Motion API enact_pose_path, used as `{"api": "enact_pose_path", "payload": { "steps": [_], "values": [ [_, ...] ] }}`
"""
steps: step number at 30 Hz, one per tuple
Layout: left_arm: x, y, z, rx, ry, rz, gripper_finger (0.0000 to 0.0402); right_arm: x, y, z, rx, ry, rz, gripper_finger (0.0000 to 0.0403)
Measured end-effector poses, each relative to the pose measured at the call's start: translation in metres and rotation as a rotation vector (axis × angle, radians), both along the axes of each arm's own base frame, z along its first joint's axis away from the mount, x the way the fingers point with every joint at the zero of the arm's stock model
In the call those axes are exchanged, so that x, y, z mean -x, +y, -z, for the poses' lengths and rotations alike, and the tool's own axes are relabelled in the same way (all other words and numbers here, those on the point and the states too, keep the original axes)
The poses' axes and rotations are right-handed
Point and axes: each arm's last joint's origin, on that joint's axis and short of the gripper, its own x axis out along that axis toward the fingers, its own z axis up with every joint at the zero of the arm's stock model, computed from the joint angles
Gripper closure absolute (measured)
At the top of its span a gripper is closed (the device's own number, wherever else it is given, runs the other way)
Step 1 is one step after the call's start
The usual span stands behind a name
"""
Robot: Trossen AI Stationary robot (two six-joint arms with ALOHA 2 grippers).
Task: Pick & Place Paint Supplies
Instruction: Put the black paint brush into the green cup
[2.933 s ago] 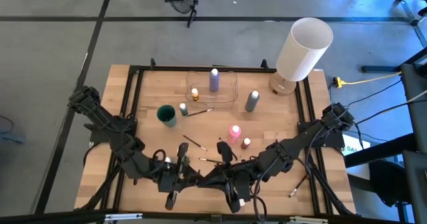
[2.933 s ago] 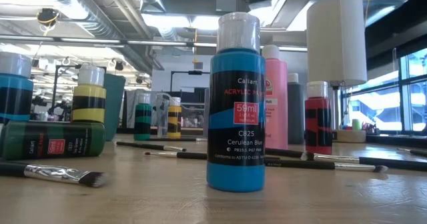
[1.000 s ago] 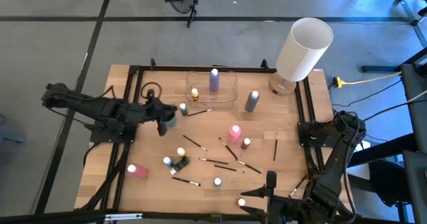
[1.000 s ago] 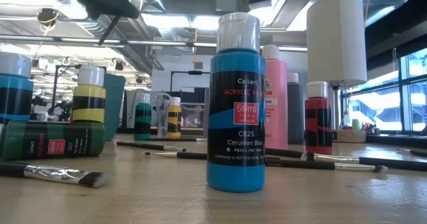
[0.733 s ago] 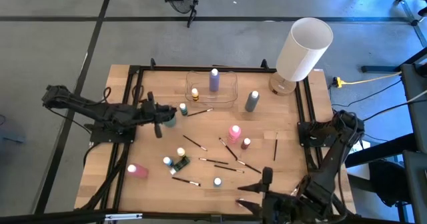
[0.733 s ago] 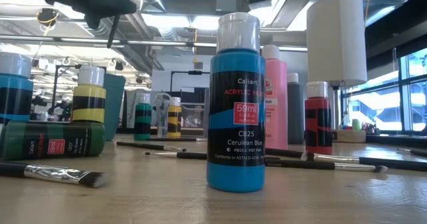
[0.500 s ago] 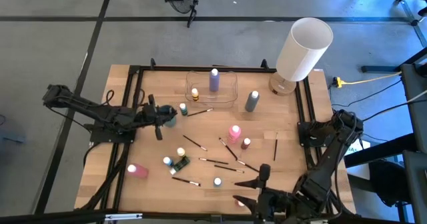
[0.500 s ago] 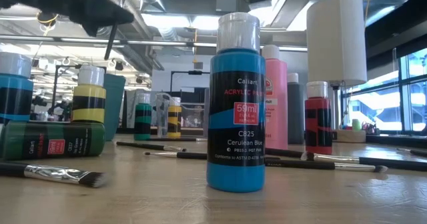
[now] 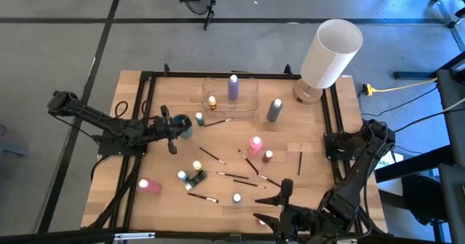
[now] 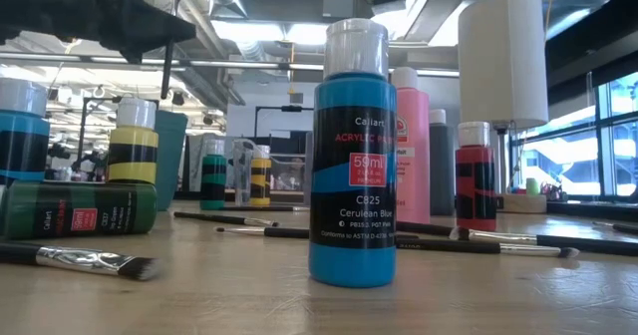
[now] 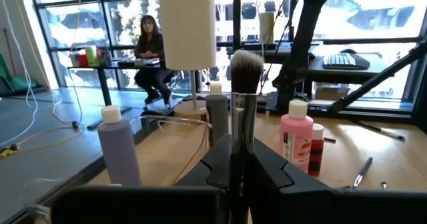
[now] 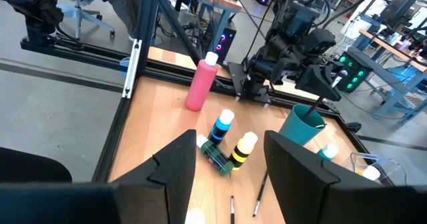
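Note:
My left gripper (image 9: 170, 128) is shut on a dark-handled paintbrush (image 9: 172, 144) beside the teal cup (image 9: 183, 125) at the table's left. The brush's light bristles (image 11: 245, 67) stand above the fingers. Its handle (image 10: 165, 71) points down by the cup (image 12: 301, 127); whether it is inside the cup I cannot tell. My right gripper (image 9: 285, 190) hovers open over the near right of the table and holds nothing. Small paint bottles stand mid-table: pink (image 9: 255, 143), red (image 9: 268, 155), yellow (image 9: 196, 165), blue (image 9: 237, 198). Loose brushes (image 9: 232, 176) lie among them. My left gripper pinches the paintbrush between its two fingers at the metal collar (image 11: 237, 134) just below the bristles. The fingers come at it level, from the table's left, and lie across the brush. The brush is lifted clear, bristles up and handle slanting down below the fingers.
A clear tray (image 9: 251, 99) at the back holds a purple bottle (image 9: 233, 86) and a small yellow one (image 9: 212, 102). A grey bottle (image 9: 274, 110) and a big white lamp (image 9: 330, 54) stand at the far right. A pink bottle (image 9: 147, 185) stands near left.
My left gripper has come down and moved well toward the back of the table, tipping to level, with the brush still held by the teal cup. My right gripper has shifted slightly toward the table's right and opened.

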Motion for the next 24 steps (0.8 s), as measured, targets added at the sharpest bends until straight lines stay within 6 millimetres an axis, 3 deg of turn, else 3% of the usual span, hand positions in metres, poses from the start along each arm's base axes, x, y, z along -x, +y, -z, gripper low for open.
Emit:
{"api": "enact_pose_path", "payload": {
  "steps": [11,18,24],
  "values": [
    [0.0015,0.0034,-0.0008,-0.05,0.019,-0.131,0.0384,0.0,0.0,0.0,0.0,0.0,0.0,0.0225],
    [0.0044,0.008,-0.0004,0.031,-0.01,-0.316,0.0384,0.0,0.0007,0.0004,-0.01,0.014,-0.024,0.0225],
    [0.005,0.0089,0.0026,0.035,0.013,-0.357,0.0384,0.0,0.0001,0.0009,-0.002,0.017,-0.02,0.0225]
  ]
}}
